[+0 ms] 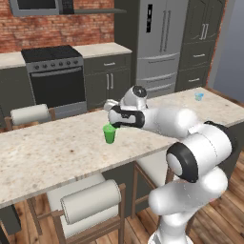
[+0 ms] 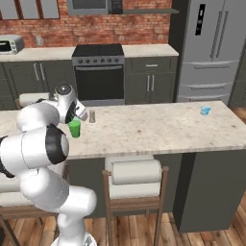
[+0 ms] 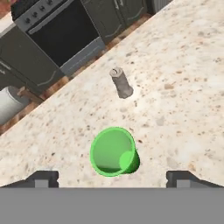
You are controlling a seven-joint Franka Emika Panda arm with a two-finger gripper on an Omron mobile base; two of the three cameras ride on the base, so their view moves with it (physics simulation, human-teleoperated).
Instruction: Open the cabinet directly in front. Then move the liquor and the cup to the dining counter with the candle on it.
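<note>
Cup (image 3: 113,152) of bright green plastic stands upright on the speckled tabletop (image 3: 183,87), the gripper (image 3: 113,178) poised just above, jaws spread wide and empty. Light, stiff and probably slick, it looks best pinched across the tapered wall near the rim. A small grey candle (image 3: 121,82) stands nearby.

A red brick wall (image 2: 53,29) backs the kitchen's far side, where a black oven range (image 2: 98,72) sits between dark grey-green base cabinets (image 2: 149,84) under a beige worktop (image 2: 149,49). A stainless refrigerator (image 2: 216,53) stands at right, a toaster oven (image 2: 10,44) at the worktop's left end. Wooden stools (image 2: 134,185) with white cushions stand on the wood plank floor (image 2: 144,230).
</note>
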